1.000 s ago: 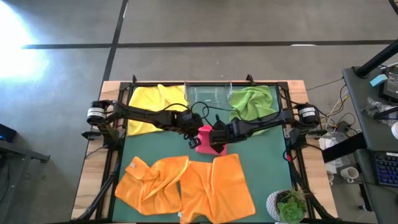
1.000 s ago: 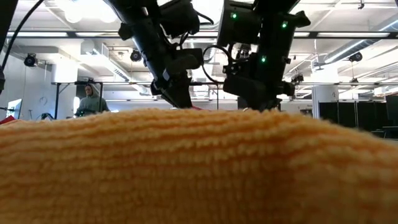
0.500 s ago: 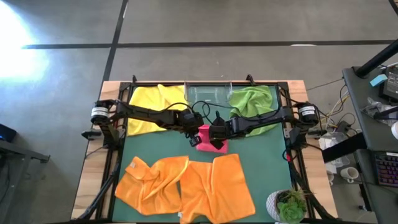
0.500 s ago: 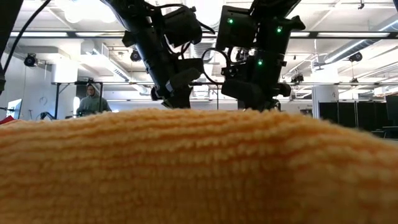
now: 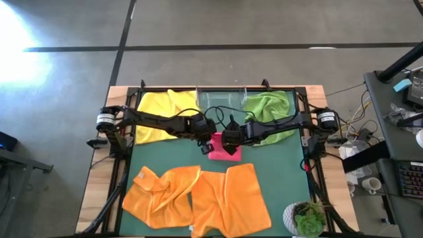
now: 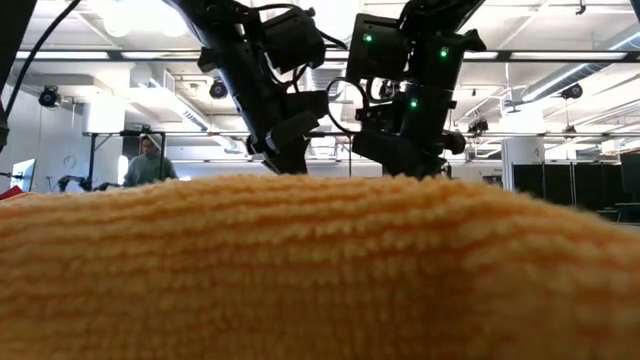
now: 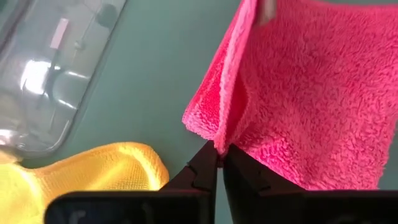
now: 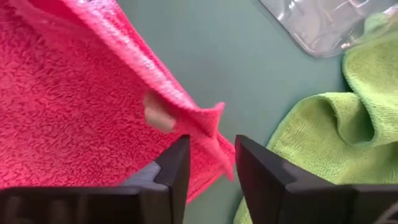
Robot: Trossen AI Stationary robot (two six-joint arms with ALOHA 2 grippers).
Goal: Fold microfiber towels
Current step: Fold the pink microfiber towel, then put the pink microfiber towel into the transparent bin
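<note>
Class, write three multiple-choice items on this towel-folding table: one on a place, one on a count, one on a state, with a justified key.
1. Where does the pink towel lie?
A. mat centre
B. in the clear tray
C. on the green towel

2. How many orange towels show?
A. one
B. two
C. four

3. How is the right end effector?
A. clamped on yellow cloth
B. open at the pink towel's corner
C. out of sight

Key: 1 A, the high view shows it between both arms; 2 B, two lie along the near edge; 3 B, its fingers stand apart, while the left end effector pinches the pink edge.
</note>
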